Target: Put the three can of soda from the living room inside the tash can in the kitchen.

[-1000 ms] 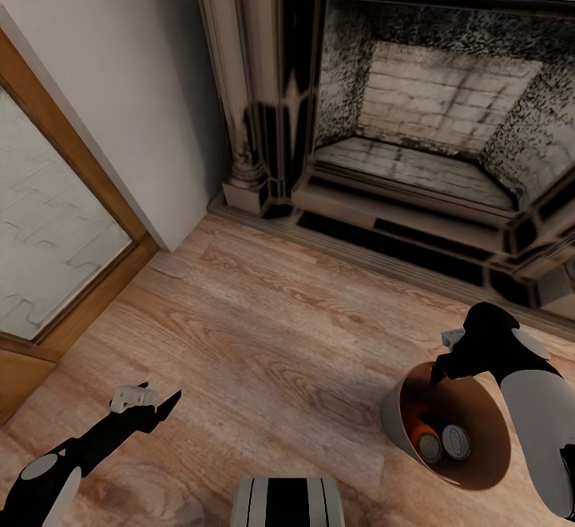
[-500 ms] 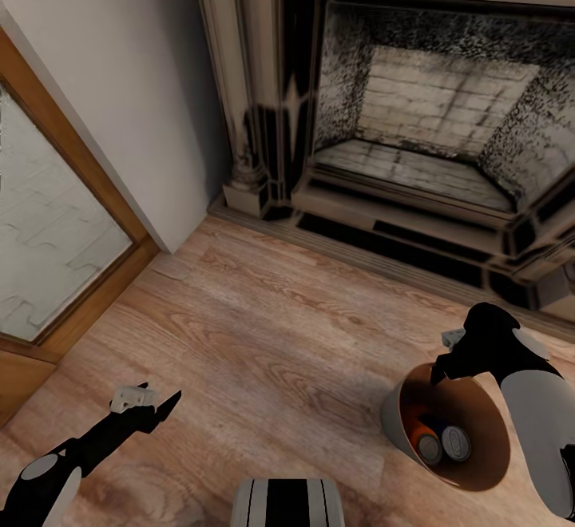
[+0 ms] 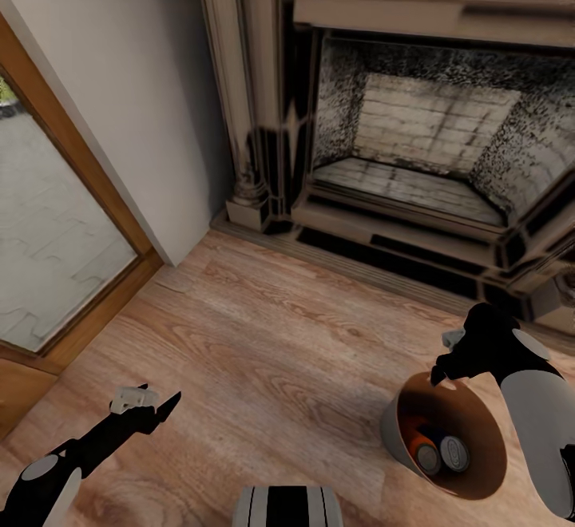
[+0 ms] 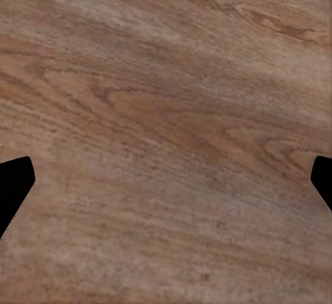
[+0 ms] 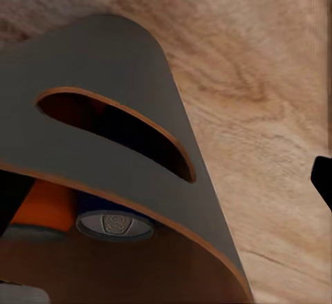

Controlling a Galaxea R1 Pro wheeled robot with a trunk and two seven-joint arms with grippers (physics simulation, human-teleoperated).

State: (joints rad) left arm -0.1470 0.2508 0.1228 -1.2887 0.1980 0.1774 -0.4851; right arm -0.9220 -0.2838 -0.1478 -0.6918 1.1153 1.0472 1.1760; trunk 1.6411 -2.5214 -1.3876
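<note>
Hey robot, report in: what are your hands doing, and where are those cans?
Right gripper open at trash can rim. Left gripper open, empty. Soda cans inside. Fireplace ahead.

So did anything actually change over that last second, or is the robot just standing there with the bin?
Mostly the view shifted: the fireplace and glass door slid a little in the picture, so the camera moved, not the things. The right tool stays open at the rim of the bin, with the soda cans lying inside as before. The left tool still hangs open and empty above the wood floor.
</note>
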